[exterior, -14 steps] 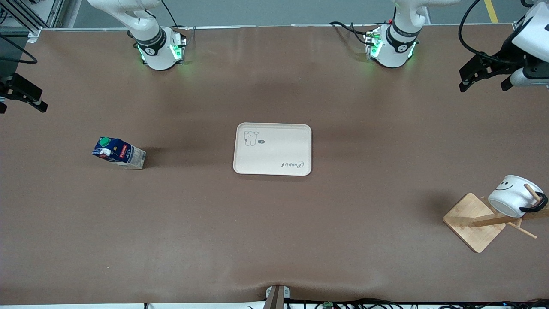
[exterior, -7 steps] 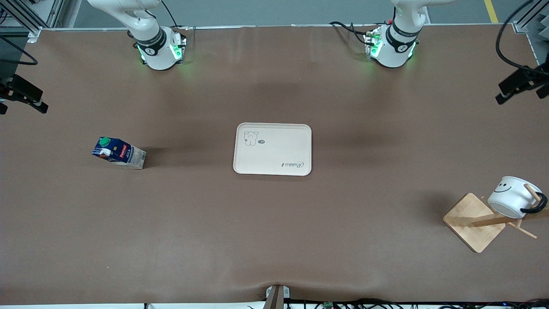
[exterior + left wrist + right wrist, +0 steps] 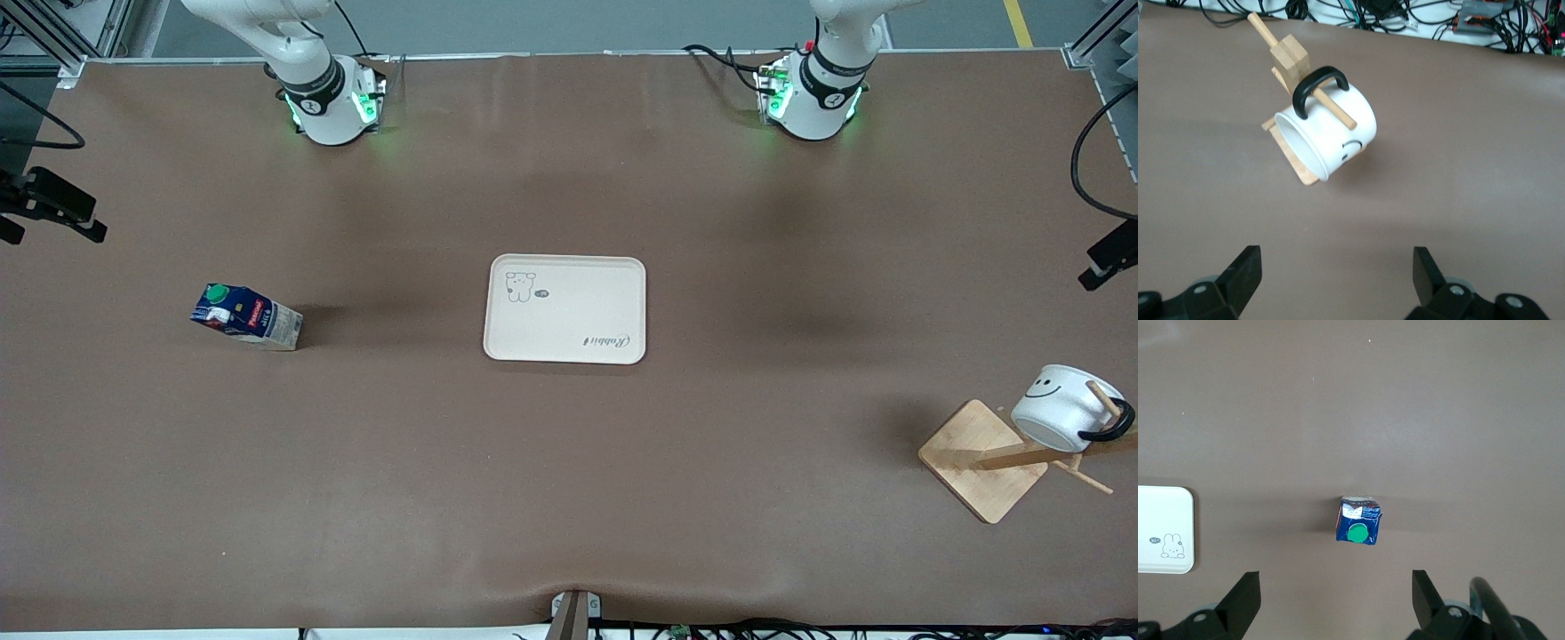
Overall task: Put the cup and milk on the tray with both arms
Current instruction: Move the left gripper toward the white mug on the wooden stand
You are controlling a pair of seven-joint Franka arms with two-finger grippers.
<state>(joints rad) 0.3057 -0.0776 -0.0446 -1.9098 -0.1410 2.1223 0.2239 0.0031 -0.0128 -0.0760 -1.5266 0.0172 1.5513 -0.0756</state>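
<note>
The cream tray [image 3: 564, 309] lies in the middle of the table. The milk [image 3: 245, 318], a blue carton with a green cap, stands toward the right arm's end. It shows in the right wrist view [image 3: 1359, 521] just past my right gripper [image 3: 1336, 600], which is open, empty and high over the table. The cup [image 3: 1062, 406], white with a smiley face, hangs by its black handle on a peg of the wooden rack at the left arm's end. In the left wrist view the cup [image 3: 1331, 137] is ahead of my open, empty left gripper [image 3: 1337, 277].
The rack's square wooden base [image 3: 982, 460] rests near the table's edge, with pegs sticking out beside the cup. A tray corner [image 3: 1165, 530] shows in the right wrist view. Cables run along the table's edge nearest the front camera. Brown tabletop surrounds the tray.
My left gripper has swung out along the left arm's end of the table toward the cup, and now barely shows in the front view. The right gripper has shifted slightly.
</note>
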